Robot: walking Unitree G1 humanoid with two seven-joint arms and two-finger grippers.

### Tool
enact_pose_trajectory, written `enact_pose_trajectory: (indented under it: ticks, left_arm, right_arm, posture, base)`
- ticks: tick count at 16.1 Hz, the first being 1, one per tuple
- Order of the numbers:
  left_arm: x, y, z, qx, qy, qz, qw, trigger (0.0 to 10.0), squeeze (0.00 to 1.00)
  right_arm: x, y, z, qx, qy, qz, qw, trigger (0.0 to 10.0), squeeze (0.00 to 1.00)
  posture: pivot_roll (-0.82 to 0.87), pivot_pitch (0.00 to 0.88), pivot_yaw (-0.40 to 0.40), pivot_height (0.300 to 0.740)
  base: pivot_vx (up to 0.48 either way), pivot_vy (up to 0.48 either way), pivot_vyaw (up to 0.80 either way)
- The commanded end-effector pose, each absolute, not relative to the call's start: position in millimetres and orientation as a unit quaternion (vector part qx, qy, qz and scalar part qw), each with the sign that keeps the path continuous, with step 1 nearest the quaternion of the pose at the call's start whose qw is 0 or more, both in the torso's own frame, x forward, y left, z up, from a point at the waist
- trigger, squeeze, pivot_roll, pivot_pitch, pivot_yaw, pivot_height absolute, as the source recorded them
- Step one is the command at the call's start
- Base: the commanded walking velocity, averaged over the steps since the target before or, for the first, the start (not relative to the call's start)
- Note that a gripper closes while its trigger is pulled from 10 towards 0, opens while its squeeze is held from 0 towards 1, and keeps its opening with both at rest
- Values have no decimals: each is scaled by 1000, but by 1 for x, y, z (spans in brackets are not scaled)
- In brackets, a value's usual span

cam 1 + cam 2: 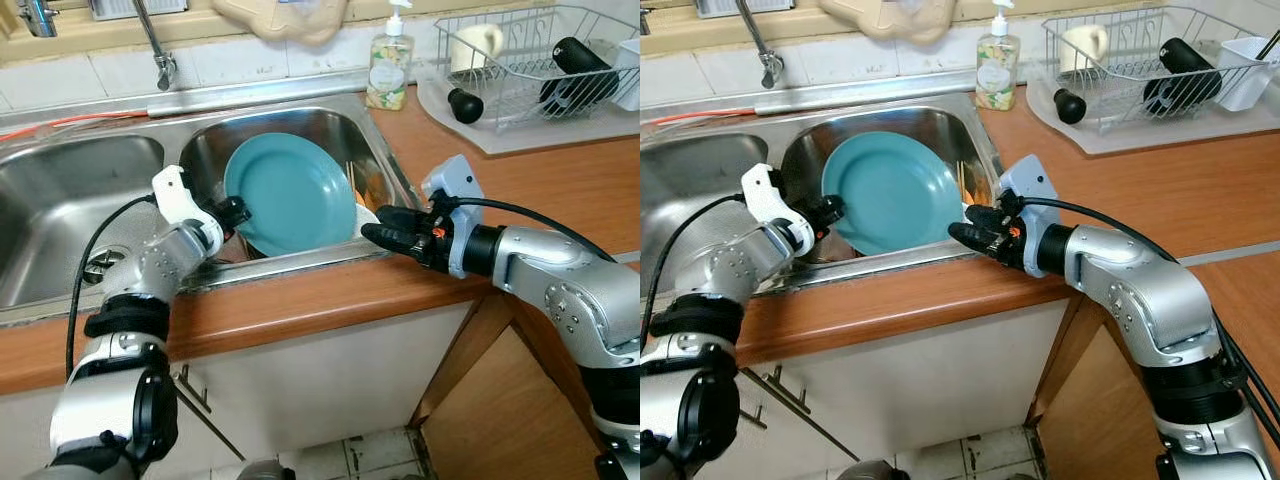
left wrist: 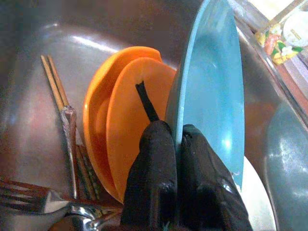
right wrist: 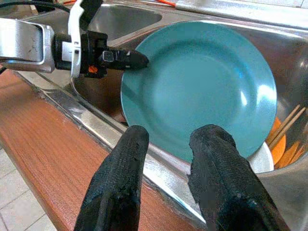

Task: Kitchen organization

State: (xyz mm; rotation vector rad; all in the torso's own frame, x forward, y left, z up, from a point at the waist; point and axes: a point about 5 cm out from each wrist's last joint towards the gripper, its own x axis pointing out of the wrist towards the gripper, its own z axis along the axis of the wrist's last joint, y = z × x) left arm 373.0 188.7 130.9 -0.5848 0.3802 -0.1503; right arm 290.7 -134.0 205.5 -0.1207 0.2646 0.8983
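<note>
A teal plate [image 1: 290, 195] stands tilted on edge in the right sink basin [image 1: 330, 125]. My left gripper [image 1: 238, 210] is shut on its left rim; the left wrist view shows both black fingers [image 2: 154, 168] pinching the plate's edge [image 2: 211, 96]. My right gripper [image 1: 375, 232] hovers open over the sink's front lip, just below the plate's lower right rim, fingers [image 3: 120, 163] apart with nothing between them. Behind the plate lie orange bowls [image 2: 125, 120], a white plate [image 3: 262, 161], chopsticks [image 2: 53, 82] and a fork [image 2: 29, 202].
A wire dish rack [image 1: 530, 60] with a mug and a black bottle sits on the wooden counter [image 1: 560, 180] at the back right. A soap bottle [image 1: 389, 65] stands behind the sink. The faucet [image 1: 160, 60] hangs over the left basin [image 1: 70, 200].
</note>
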Motion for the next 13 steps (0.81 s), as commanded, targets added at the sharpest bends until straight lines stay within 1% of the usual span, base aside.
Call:
enact_pose_trajectory:
  ticks: [1, 4, 5, 6, 9, 10, 11, 12, 13]
  left_arm:
    - [373, 188, 127, -270, 198, -69, 940, 10000, 1000]
    - [375, 188, 128, -263, 196, -73, 942, 10000, 1000]
    - [375, 189, 128, -260, 196, -74, 943, 10000, 1000]
    - [376, 190, 128, -253, 193, -77, 945, 10000, 1000]
    - [375, 193, 133, -214, 172, -93, 957, 10000, 1000]
    - [374, 194, 135, -203, 164, -98, 960, 10000, 1000]
    - [371, 201, 144, -171, 116, -101, 973, 10000, 1000]
    - [367, 208, 157, -130, 63, -98, 985, 10000, 1000]
    - [364, 211, 161, -119, 49, -99, 987, 10000, 1000]
  right_arm:
    - [288, -129, 204, -64, 124, 439, 888, 10000, 0]
    - [289, -128, 204, -63, 123, 437, 889, 10000, 0]
    - [290, -128, 203, -57, 128, 432, 891, 10000, 165]
    - [292, -129, 202, -48, 136, 424, 894, 10000, 1000]
    - [302, -134, 207, -9, 114, 381, 917, 10000, 1000]
    - [304, -135, 211, -19, 86, 368, 926, 10000, 1000]
    - [311, -138, 216, -47, 54, 304, 950, 10000, 1000]
    - [314, -138, 218, -41, 43, 271, 961, 10000, 1000]
    - [314, -137, 219, -35, 36, 264, 963, 10000, 1000]
  posture:
    - [-39, 0, 120, 740]
    - [-37, 0, 120, 740]
    - [-34, 0, 120, 740]
    - [-33, 0, 120, 740]
    - [-34, 0, 124, 740]
    - [-34, 0, 125, 740]
    - [-35, 0, 123, 740]
    - [-35, 0, 123, 740]
    - [-31, 0, 120, 740]
  base:
    - [0, 0, 0]
    - [0, 0, 0]
    - [0, 0, 0]
    - [0, 0, 0]
    - [0, 0, 0]
    - [0, 0, 0]
    - [0, 0, 0]
    - [0, 0, 0]
    - [0, 0, 0]
